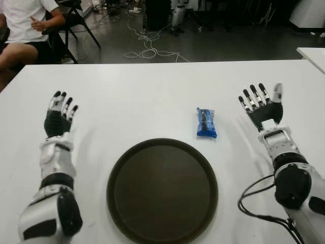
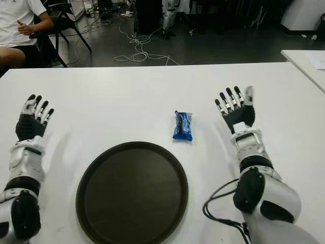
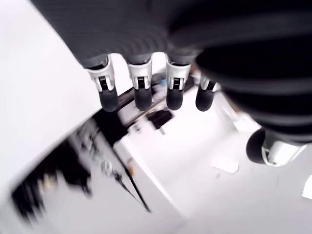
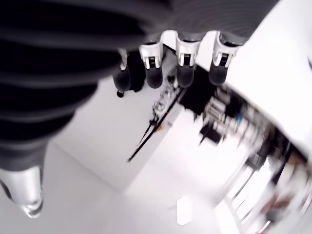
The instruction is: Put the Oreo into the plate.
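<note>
A blue Oreo packet lies on the white table, just beyond the right rim of a round dark plate. The plate sits near the table's front edge and holds nothing. My right hand is to the right of the packet, apart from it, palm up with fingers spread and nothing in them. My left hand shows far to the left of the plate, fingers straight and holding nothing. The right wrist view shows extended fingers with nothing between them.
A seated person in a white shirt is beyond the table's far left corner, beside a black chair. Cables lie on the floor behind. Another white table's corner shows at the far right.
</note>
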`<state>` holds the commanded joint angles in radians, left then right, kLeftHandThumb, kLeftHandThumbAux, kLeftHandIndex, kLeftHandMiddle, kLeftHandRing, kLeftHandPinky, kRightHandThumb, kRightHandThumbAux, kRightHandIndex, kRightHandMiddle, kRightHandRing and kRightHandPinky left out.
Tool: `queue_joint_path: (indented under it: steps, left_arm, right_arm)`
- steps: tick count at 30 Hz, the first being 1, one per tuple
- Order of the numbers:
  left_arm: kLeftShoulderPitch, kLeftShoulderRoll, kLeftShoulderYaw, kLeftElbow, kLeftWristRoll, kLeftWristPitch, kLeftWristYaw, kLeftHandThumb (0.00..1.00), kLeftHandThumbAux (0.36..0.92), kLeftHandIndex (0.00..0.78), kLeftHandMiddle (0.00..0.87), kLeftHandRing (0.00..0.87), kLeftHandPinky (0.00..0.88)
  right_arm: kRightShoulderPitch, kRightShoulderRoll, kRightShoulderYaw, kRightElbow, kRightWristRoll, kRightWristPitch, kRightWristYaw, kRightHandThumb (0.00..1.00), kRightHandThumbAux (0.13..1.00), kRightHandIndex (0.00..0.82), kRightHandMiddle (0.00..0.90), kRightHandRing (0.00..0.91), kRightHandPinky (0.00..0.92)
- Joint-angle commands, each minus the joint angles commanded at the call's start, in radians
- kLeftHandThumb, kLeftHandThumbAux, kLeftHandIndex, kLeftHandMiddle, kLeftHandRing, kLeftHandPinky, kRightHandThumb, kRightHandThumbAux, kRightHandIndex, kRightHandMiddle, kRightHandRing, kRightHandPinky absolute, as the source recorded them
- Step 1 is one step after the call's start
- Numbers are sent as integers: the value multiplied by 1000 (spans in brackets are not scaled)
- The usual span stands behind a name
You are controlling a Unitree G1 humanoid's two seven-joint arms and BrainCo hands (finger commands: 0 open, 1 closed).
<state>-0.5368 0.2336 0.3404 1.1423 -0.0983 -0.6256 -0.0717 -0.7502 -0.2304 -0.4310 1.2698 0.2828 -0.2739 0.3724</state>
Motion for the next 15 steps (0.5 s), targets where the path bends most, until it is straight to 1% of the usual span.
queue_joint_path:
  steps: [1,2,4,6,11,12,15]
  left_arm:
    - [4,7,-35,5,60,-15,73,0,490,0,0,0,0]
    - [7,13,-60,10,101,-25,126,0,506,0,0,0,0]
    - [9,22,-93,18,156,-32,203,0,521,0,0,0,0]
    - [8,26,-109,25,182,-36,245,0,530,0,0,0,0]
    - [1,34,-142,49,225,-36,323,0,550,0,0,0,0]
    - [-2,35,-146,55,229,-35,332,0,561,1,0,0,0]
    - [-14,43,-140,80,212,-13,322,0,578,5,1,0,0]
  right_arm:
    - [13,-2,67,-4,-86,-62,-66,0,607,0,0,0,0]
    - [21,-4,112,-6,-145,-104,-113,0,583,0,0,0,0]
    - [29,-6,158,-2,-205,-151,-164,0,556,0,0,0,0]
    - [30,-5,168,5,-221,-167,-181,0,539,0,0,0,0]
    - [28,-4,184,21,-247,-193,-216,0,538,0,0,0,0]
    - [28,-4,187,22,-251,-198,-223,0,540,0,0,0,0]
    - [31,-1,198,25,-265,-221,-246,0,547,0,0,0,0]
